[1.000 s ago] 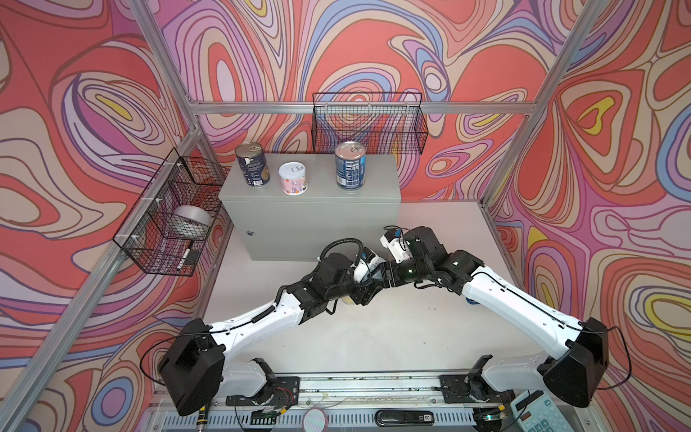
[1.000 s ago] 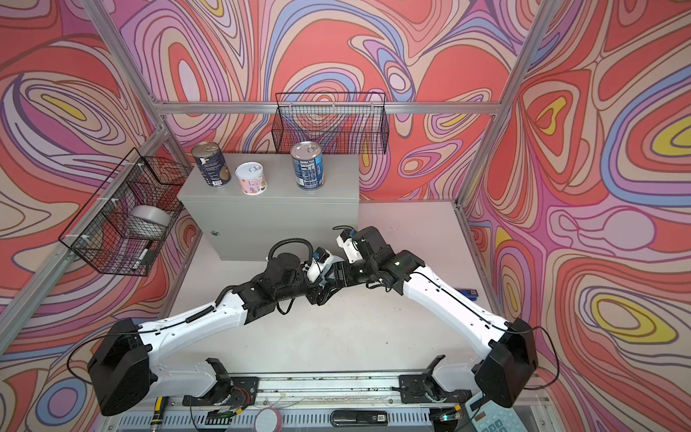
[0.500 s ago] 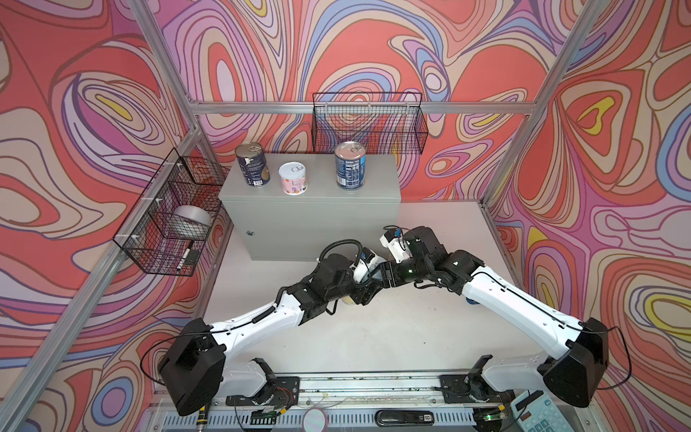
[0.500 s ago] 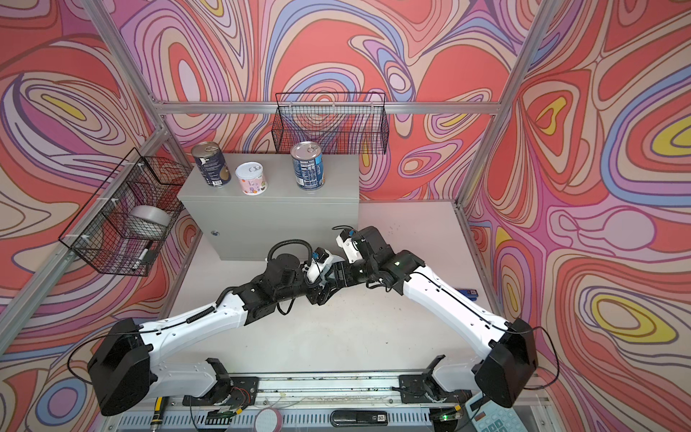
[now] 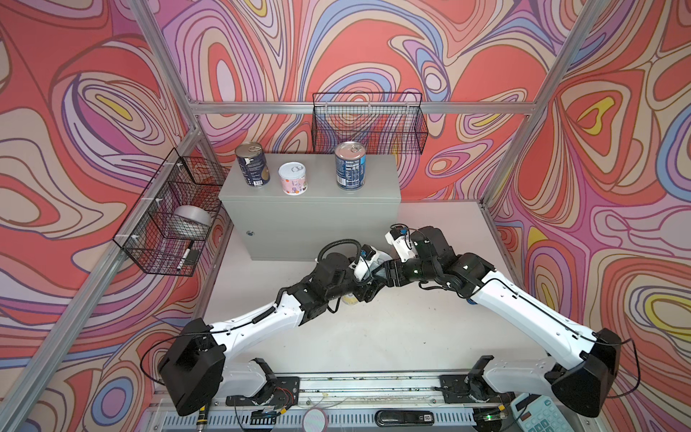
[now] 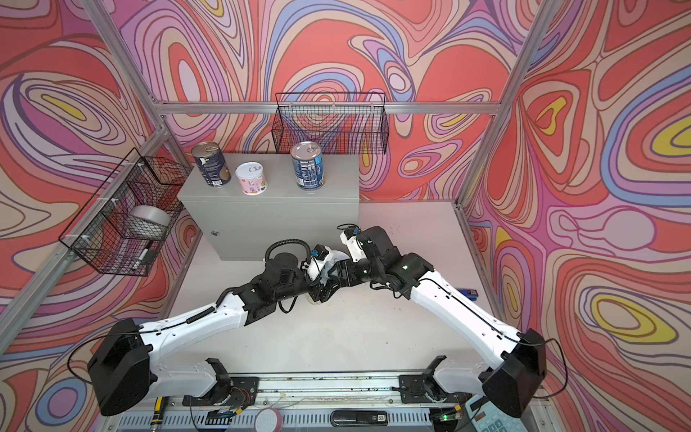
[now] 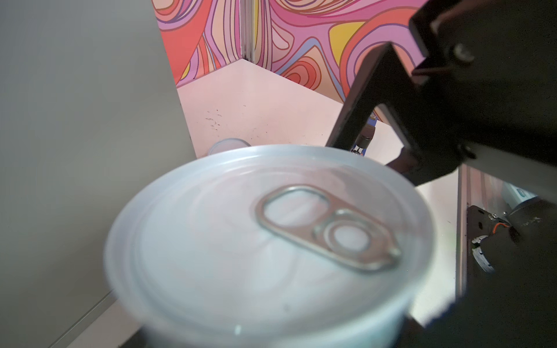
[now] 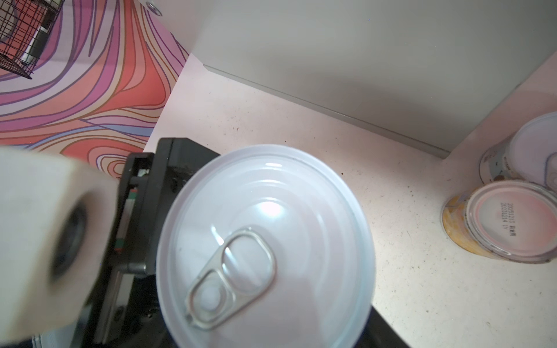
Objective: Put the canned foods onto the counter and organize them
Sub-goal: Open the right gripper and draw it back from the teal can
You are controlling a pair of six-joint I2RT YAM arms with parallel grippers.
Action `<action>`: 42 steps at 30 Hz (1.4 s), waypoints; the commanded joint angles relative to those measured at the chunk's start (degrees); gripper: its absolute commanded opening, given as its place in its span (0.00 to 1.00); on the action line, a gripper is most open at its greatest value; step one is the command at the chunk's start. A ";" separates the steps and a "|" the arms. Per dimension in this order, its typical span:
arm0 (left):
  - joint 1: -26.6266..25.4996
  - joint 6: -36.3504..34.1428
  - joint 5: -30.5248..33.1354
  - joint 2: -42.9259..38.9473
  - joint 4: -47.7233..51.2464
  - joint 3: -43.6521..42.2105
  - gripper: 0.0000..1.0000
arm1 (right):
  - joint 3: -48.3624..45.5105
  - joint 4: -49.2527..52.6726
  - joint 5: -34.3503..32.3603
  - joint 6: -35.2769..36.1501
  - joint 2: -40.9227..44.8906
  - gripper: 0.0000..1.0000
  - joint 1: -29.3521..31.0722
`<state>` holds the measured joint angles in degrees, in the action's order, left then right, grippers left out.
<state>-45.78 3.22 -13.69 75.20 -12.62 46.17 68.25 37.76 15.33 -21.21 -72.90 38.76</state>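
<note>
The fingers of the right gripper were hidden beneath the lid of a short can. They were judged to be closed on its sides, since the can was seen centred just below that wrist's camera and raised off the white tabletop. The left gripper was brought in from the opposite side of what appeared to be the same can, its black body seen close against the can in the right wrist view. Whether its fingers were clamped or only set around the can could not be told. Both grippers were met low in front of the counter, near its front face. On the counter's top, a tall dark blue can was stood near the left end and a second tall can right of the middle, with a pink can between them. A yellow can was left upright on the tabletop, and a pale can was seen just beside it at the counter's corner. A handover between the arms appeared to be in hand. For it to be done well, one grip should be made firm before the other is released. The can should be kept level with its pull tab upward and lifted clear of the counter's front edge before being set on a bare part of the top.
</note>
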 commanded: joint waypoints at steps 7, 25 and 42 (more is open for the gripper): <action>0.25 1.49 0.07 -1.13 -6.00 1.20 0.56 | -1.70 -2.18 0.53 2.60 1.95 0.72 1.13; 0.28 1.19 -0.17 -2.05 -4.99 1.73 0.54 | -3.21 -4.27 -0.83 2.83 4.67 0.76 1.10; 0.25 1.36 -0.55 -2.21 -4.45 2.48 0.52 | -4.00 -4.56 -4.62 2.76 6.98 0.76 1.05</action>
<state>-45.71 4.54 -13.87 75.07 -13.08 46.17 65.21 34.13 12.32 -18.96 -67.31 39.48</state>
